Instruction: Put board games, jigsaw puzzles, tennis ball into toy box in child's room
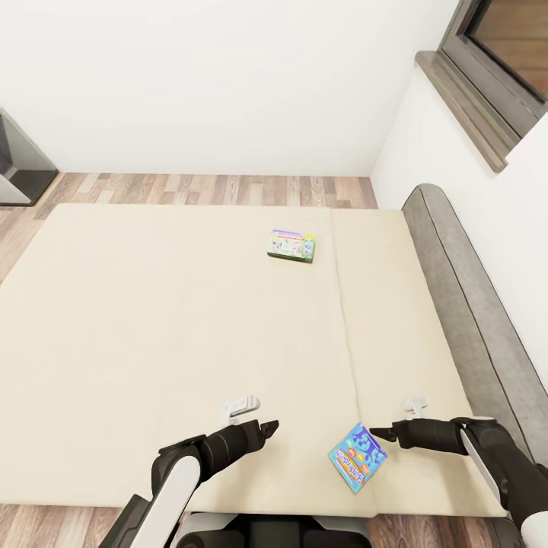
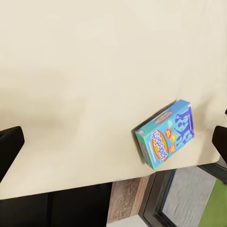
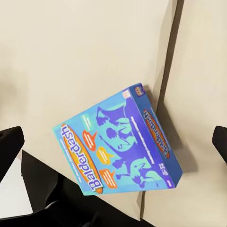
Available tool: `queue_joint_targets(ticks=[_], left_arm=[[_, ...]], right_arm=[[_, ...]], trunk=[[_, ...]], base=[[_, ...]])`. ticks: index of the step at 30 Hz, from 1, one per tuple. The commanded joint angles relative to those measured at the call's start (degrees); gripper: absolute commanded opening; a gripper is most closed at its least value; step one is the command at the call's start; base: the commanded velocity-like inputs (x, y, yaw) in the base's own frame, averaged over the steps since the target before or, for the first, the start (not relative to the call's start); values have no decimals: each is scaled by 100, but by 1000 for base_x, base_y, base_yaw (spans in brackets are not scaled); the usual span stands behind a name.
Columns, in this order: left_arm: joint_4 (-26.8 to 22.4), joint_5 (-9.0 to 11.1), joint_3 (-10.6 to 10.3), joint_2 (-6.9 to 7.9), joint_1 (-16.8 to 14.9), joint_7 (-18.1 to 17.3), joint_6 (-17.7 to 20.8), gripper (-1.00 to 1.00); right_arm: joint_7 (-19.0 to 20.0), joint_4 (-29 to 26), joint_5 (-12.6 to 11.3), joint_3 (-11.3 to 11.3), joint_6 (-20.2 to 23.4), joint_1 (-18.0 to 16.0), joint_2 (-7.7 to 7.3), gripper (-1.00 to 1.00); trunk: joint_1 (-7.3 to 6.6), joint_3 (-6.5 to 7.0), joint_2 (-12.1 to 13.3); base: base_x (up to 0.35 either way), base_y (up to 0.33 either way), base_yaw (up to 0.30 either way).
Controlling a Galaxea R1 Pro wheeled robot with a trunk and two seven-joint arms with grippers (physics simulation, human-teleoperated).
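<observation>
Two board games lie on the beige bed (image 1: 152, 320). A small blue "Balderdash" box (image 1: 358, 457) rests near the mattress's front edge, turned at an angle; it also shows in the left wrist view (image 2: 165, 135) and fills much of the right wrist view (image 3: 118, 146). A green-edged box (image 1: 292, 245) sits farther back, near the bed's middle. My right gripper (image 1: 378, 434) hovers open just right of the blue box's far corner, its fingers (image 3: 10, 144) spread wide. My left gripper (image 1: 270, 426) is open to the left of the box, holding nothing, fingers (image 2: 9, 142) wide apart.
The grey upholstered headboard (image 1: 464, 289) runs along the bed's right side under a window sill (image 1: 464, 106). A strip of wood floor (image 1: 190, 189) separates the bed from the white far wall. Dark grey furniture (image 1: 19, 164) stands at the far left.
</observation>
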Motion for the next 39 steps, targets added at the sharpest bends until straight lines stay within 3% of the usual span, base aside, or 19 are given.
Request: queue_joint_targets(ticks=[1,39], left_arm=[[-7,61,-2,-1,-3,57,11,100],[26,63,1,0,0,62,-54,100]], right_arm=[[20,-4,-3,-10,43,-2,1,100],[20,21,8,6,85,1,24,100]], trunk=[[1,-7,-4],[1,-268,-4]], base=[[0,0,0],[0,0,0]])
